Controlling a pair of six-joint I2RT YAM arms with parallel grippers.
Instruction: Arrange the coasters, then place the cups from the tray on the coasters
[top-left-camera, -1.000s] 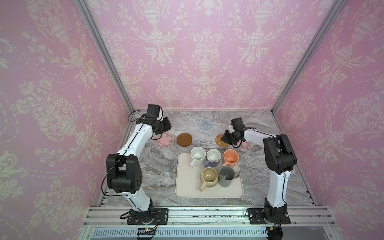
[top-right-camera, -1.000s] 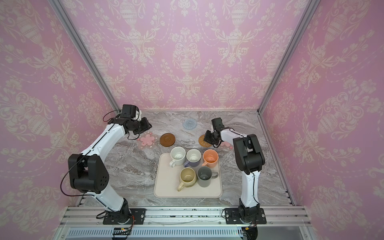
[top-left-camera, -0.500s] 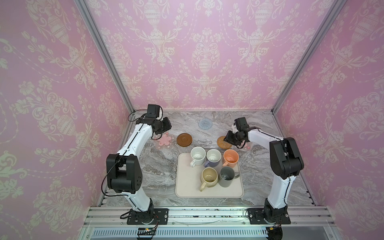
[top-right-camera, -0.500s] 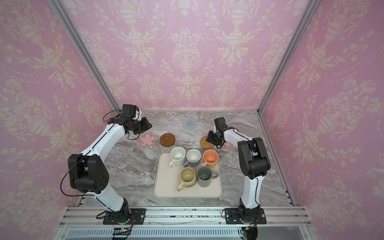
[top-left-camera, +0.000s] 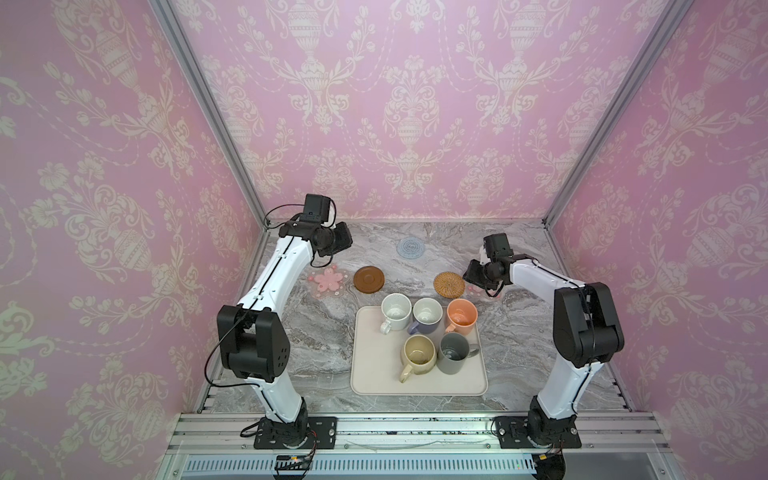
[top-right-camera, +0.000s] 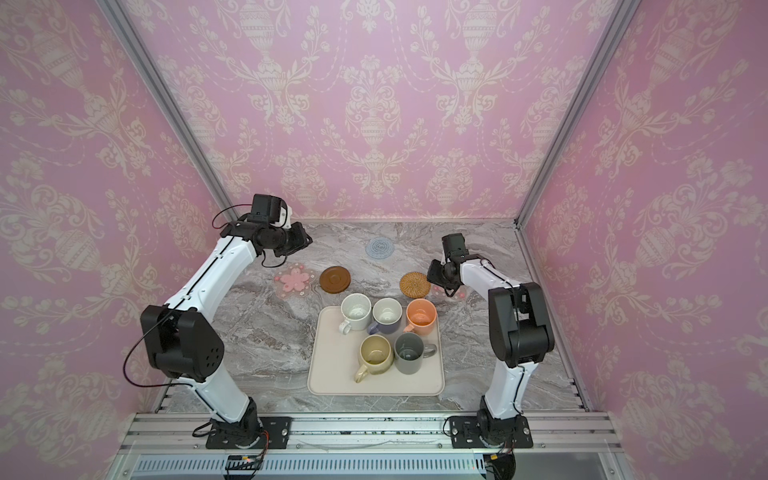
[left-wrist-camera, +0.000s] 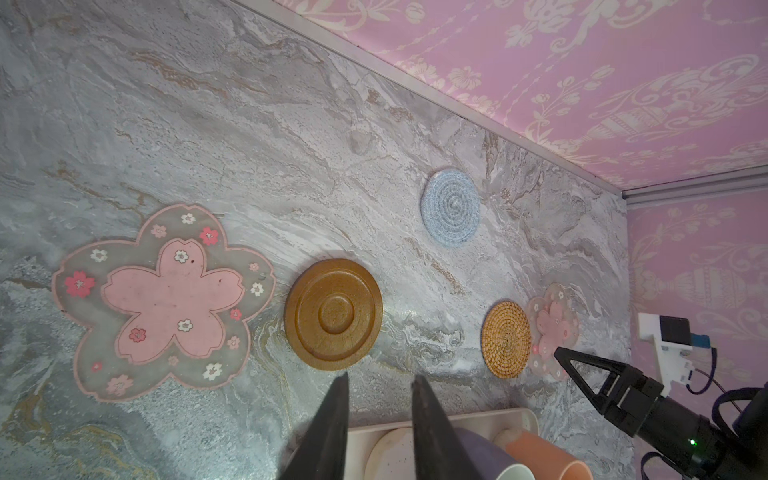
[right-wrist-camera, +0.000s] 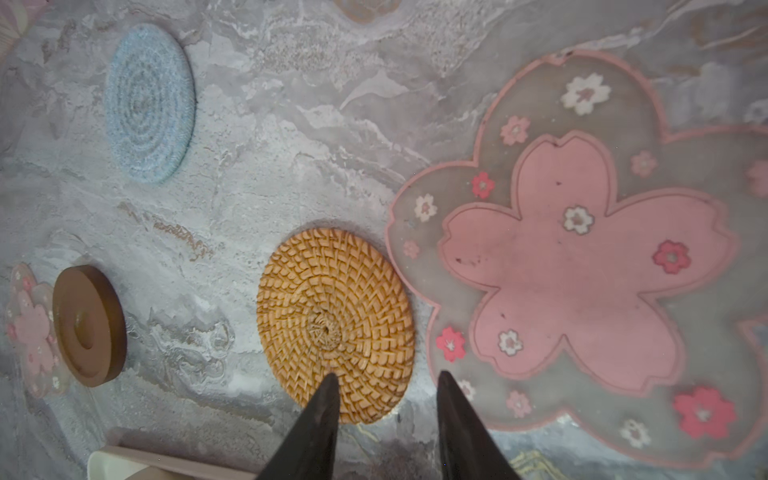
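The left claw (left-wrist-camera: 379, 376) hangs apart and empty above the desk (top-left-camera: 411, 274) near the brown wooden coaster (left-wrist-camera: 333, 313), the right claw (right-wrist-camera: 386, 373), also apart and empty, sits low over the edge of the rattan coaster (right-wrist-camera: 334, 324), just beside a pink flower coaster (right-wrist-camera: 582, 266), and the cups (top-left-camera: 427, 311) stand on the tray (top-left-camera: 374, 365)

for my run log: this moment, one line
arranging coasters | both jaws open, empty | right jaws by rattan coaster | five cups on tray

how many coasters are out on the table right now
5. Pink flower coaster at the left, brown wooden disc beside it, blue-grey round farther back, woven disc at the right, second pink flower coaster beside that. None seems wholly hidden.
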